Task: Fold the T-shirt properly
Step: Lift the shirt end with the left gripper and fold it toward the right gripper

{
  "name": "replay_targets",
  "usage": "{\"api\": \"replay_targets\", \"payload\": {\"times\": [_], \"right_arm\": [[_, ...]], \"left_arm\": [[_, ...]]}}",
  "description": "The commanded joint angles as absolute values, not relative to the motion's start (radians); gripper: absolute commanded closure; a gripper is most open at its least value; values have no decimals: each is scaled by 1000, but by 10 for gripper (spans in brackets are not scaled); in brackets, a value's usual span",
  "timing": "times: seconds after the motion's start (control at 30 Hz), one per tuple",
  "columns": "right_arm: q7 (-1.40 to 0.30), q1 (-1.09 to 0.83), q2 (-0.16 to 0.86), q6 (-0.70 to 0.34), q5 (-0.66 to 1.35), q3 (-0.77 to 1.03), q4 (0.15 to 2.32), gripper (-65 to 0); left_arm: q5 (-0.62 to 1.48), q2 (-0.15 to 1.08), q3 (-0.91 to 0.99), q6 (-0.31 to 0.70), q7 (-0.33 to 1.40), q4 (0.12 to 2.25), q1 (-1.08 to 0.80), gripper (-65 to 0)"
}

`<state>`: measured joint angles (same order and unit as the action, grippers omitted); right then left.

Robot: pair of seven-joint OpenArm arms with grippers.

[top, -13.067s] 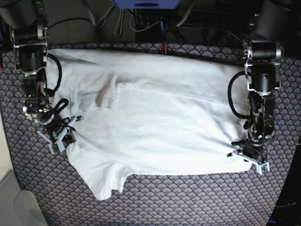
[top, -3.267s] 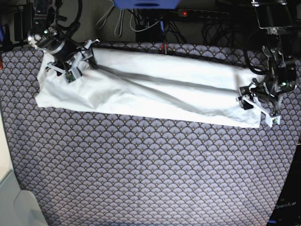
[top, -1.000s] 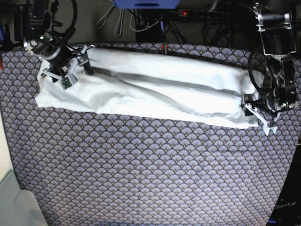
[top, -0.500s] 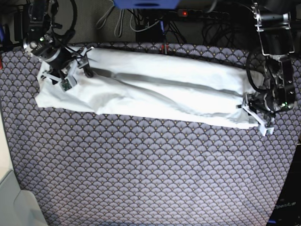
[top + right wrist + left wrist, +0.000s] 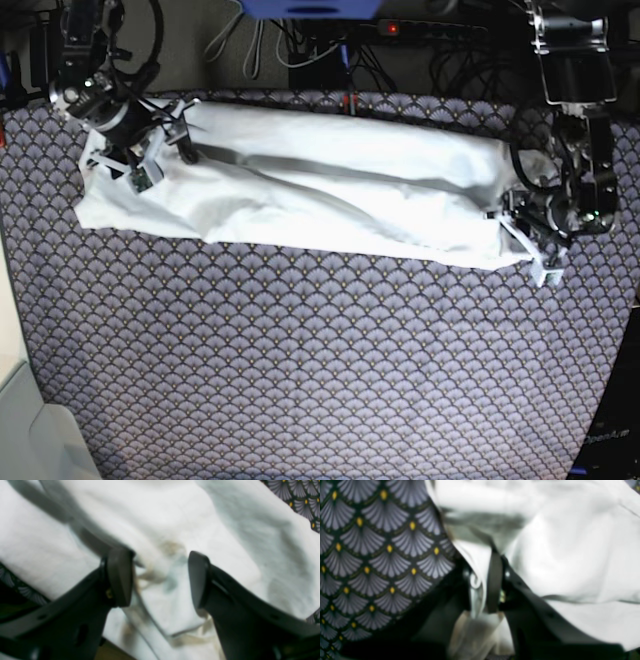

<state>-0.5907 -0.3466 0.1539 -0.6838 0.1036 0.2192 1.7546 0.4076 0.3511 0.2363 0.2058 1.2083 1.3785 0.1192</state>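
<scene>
**Long white fold on a scallop-patterned cloth**

Patterned fabric [image 5: 320, 370], dark with grey fan-shaped scallops and small yellow dots, covers the whole work surface. Across its far half lies the T-shirt [image 5: 300, 195], folded into one long white band that runs from the left side of the base view to the right, slanting slightly toward the camera at its right end. Soft creases and a grey shadowed fold line run along its length. No print or readable writing shows on it; a faint tan and bluish mark can be seen through the fabric in the right wrist view, too blurred to read.

At the band's right end in the base view, the left gripper [image 5: 535, 250] sits low on the shirt's corner. Its wrist camera shows the two dark fingers [image 5: 495, 580] drawn close together with a strip of white cloth pinched between them, right at the shirt's edge where the patterned fabric begins.

At the other end, the right gripper [image 5: 150, 150] rests over the shirt's far left corner, angled down from its arm. Its dark fingers [image 5: 120, 577] stand well apart, with cloth lying beneath the gap and nothing clamped.

Behind the table, black cables [image 5: 290, 45], a power strip with a red light [image 5: 400, 28] and a blue object [image 5: 310, 8] fill a dark background.
</scene>
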Motion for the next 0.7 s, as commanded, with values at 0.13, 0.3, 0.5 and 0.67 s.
{"api": "replay_targets", "payload": {"times": [0.13, 0.3, 0.5, 0.67], "right_arm": [[-570, -341, 162, -688, 113, 220, 1768, -359], [-570, -341, 162, -688, 113, 220, 1768, -359], [-570, -341, 162, -688, 113, 220, 1768, -359], [-572, -343, 162, -690, 113, 220, 1768, -359]], "left_arm": [[410, 331, 298, 206, 1257, 1492, 137, -3], [410, 291, 305, 206, 1351, 1652, 131, -3], [409, 166, 298, -25, 1396, 1896, 82, -3], [417, 47, 166, -257, 1396, 1945, 62, -3]]}}
